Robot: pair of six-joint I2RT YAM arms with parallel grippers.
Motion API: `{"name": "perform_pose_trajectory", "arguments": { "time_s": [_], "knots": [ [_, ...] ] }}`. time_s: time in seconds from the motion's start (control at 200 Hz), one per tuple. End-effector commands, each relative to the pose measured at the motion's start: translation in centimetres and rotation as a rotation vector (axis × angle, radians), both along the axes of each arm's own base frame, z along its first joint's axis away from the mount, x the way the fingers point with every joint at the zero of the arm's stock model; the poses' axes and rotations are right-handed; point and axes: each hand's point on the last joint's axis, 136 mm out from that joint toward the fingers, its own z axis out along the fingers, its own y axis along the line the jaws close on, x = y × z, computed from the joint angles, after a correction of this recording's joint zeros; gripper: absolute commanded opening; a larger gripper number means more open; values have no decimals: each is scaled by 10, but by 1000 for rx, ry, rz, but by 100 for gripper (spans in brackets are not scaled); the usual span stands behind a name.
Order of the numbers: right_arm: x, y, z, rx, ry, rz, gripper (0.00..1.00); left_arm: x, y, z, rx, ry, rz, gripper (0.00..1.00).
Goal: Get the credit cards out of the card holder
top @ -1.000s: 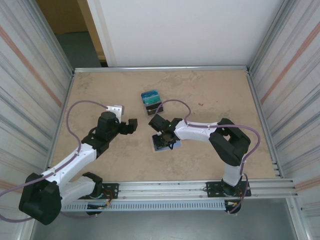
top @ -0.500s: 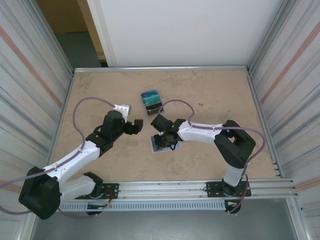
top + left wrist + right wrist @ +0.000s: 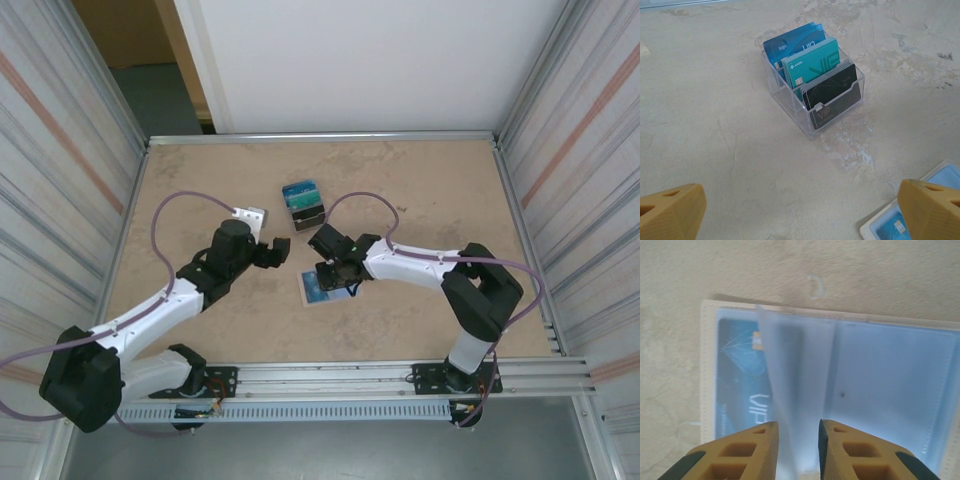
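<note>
**Item 1: card holder** [image 3: 318, 290]. Flat tan wallet lying open on the worktop [image 3: 200, 180], near centre, pale-blue lining facing up. One blue card [image 3: 737, 375] sits in its left pocket under clear plastic. A translucent leaf [image 3: 790, 370] rises from the middle fold, tilted.

**Item 2: credit cards** [image 3: 810, 67]. Three stacks stand upright in a clear box [image 3: 812, 127], one compartment each: blue at the back, teal in the middle, black at the front. The box stands at 12 o'clock from the card holder, apart from it.

**Item 3: right tool** [image 3: 340, 272]. It is low over the card holder's middle. The jaws are narrowly apart, and the leaf's lower end runs into the gap between them. Whether either finger touches the leaf cannot be told.

**Item 4: left tool** [image 3: 278, 250]. It sits at 9 o'clock from the right tool and 7 o'clock from the box, above bare worktop. The jaws are spread wide with nothing between them. In its wrist view the box lies ahead at 12 o'clock and a corner of the card holder at 4 o'clock.
</note>
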Motion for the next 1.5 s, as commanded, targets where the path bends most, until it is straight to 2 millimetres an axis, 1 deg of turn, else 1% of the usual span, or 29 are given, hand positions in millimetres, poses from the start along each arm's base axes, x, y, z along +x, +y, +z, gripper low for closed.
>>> {"name": "perform_pose_trajectory", "arguments": {
  "time_s": [0.0,0.105,0.18,0.296,0.446,0.626,0.727,0.842,0.997,1.102,1.308,1.493],
  "knots": [
    [2,-27,4,-62,-18,-67,27,7,-2,16,15,-49,6,99],
    [5,-38,4,-75,-21,-95,27,6,-2,15,20,-47,8,99],
    [6,-38,5,-64,-23,-97,27,6,-1,14,24,-45,12,99],
    [0,-25,11,-46,-44,-33,28,6,2,13,17,-42,35,99],
    [-9,-5,20,-80,-74,40,27,8,9,11,24,-33,84,99],
    [-19,20,8,-55,-17,74,28,9,14,7,36,-18,111,99],
    [-23,32,2,-49,2,94,31,9,16,7,42,-15,120,99],
    [-27,41,-5,-53,18,113,36,9,18,7,47,-16,124,99],
    [-29,43,-12,-77,27,125,43,9,19,7,51,-20,129,99],
    [-29,42,-15,-101,22,128,46,9,20,5,54,-14,129,99],
    [-26,34,-27,-164,20,116,46,9,17,3,54,-2,118,99],
    [-28,33,-36,-175,40,118,46,9,16,1,59,7,114,99]
  ]
}}
